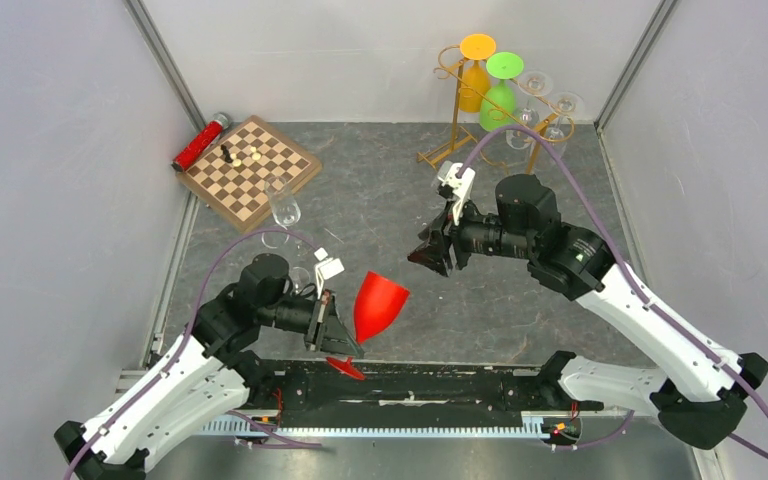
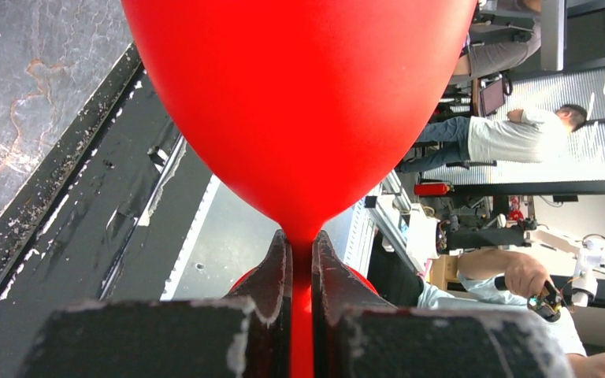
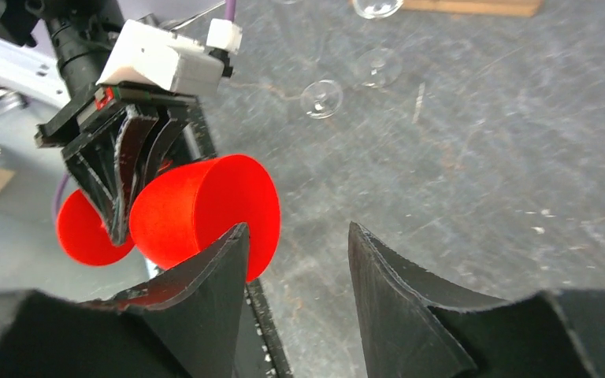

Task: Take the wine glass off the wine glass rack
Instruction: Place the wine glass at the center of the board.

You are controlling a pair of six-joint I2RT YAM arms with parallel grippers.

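Left gripper [image 1: 335, 335] clamped tight on the red glass [image 1: 380, 305] stem, bowl tipped in over the table, well apart from the rack [image 1: 452, 130]. Right gripper [image 1: 428, 258] hangs part-open, empty, mid-table. Red glass off, by the look of it! Four hang there: one orange [image 1: 475, 85], one green [image 1: 500, 100], two clear [image 1: 537, 95].

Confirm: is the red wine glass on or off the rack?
Off. The left gripper is shut on the red wine glass stem, bowl lying sideways, far from the wine glass rack.
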